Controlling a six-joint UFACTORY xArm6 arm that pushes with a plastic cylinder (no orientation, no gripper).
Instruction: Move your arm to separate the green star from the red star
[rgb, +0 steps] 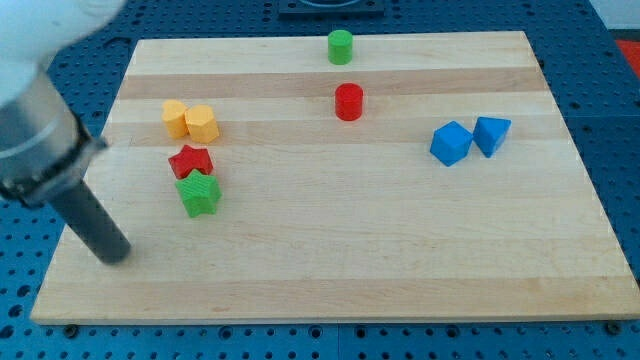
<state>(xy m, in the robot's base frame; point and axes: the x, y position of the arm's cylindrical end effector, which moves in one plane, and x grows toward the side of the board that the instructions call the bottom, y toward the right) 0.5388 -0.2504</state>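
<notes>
Nearest the camera, my tip (117, 256) rests on the wooden board (400, 260) near its lower left edge, touching no block. It is a bare rod with nothing to open or close, so there is no grasp to report; it can only push.

Up and to the right of my tip sits the green star (199, 193), and just beyond it, a little further up, the red star (190, 160). The two stars touch or nearly touch; I cannot tell which. Further up from them are two yellow blocks (190, 121), side by side. Well off to the right of my tip stand a red cylinder (348, 101), a green cylinder (340, 46) near the far edge, and two blue blocks (470, 139) close together.

Judging by its look, the green star is a small, light, rigid piece that should slide easily on smooth wood and may spin if struck off centre. Its points make a poor contact face. I would press against a notch or flat flank on its upper side, near the seam with the red star, and shove it down and away.
</notes>
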